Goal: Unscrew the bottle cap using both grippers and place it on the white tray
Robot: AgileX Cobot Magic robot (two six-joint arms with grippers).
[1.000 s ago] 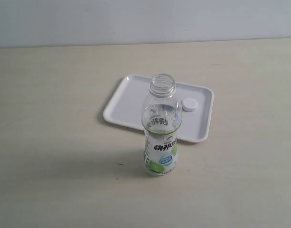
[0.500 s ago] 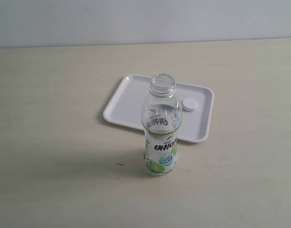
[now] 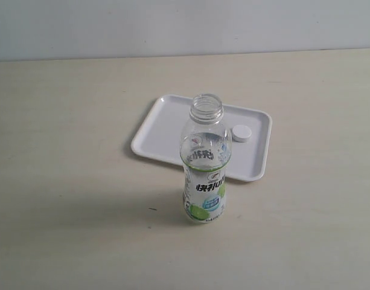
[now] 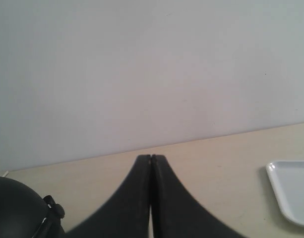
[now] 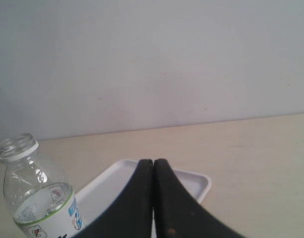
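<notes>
Ribbing on the round white plastic bottle cap (image 3: 241, 133) was too small to make out. The cap lay flat on the smooth white tray (image 3: 166, 124), toward its 3 o'clock end. Uncapped, the clear bottle (image 3: 204, 163) stood upright on the pale table (image 3: 64, 151) at the tray's 6 o'clock rim, hiding part of it. The left gripper (image 4: 151, 157) and right gripper (image 5: 152, 161) each showed curved black fingers pressed together, empty, with their bases cut off.
</notes>
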